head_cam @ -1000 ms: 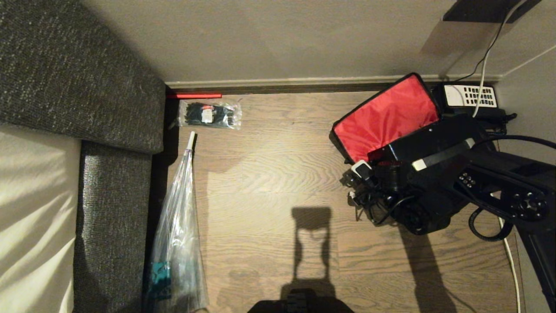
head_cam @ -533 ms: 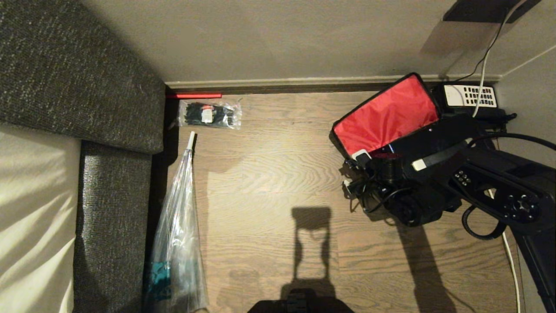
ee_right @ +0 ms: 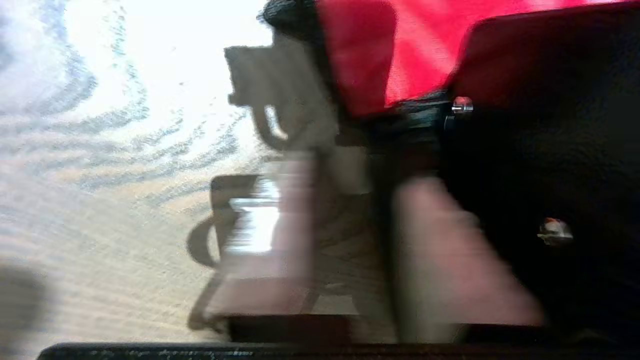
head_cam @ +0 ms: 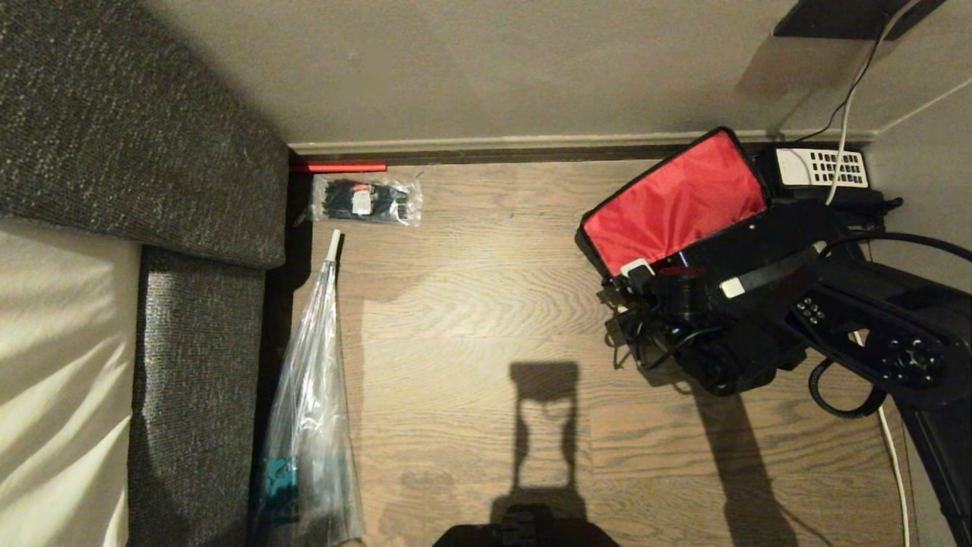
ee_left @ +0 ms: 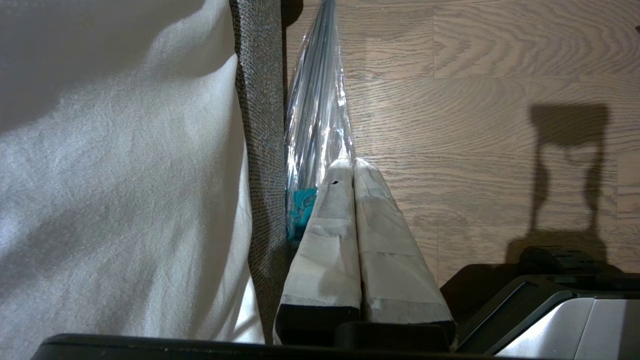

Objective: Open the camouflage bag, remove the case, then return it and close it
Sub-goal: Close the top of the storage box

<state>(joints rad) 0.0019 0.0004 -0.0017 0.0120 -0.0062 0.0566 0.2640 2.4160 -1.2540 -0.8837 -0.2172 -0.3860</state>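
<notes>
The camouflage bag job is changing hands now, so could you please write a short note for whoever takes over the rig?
Left tool: shut, empty, parked beside the sofa.
Right tool: at the near end of the case; grip not clear.
Camouflage bag: on the floor by the wall, next to the desk telephone, with its red-lined lid up.
Case: at the bag's mouth, handle up.
Done: bag opened.
Left: confirm whether the case has been taken out yet; it must end inside, with the lid closed.
</notes>
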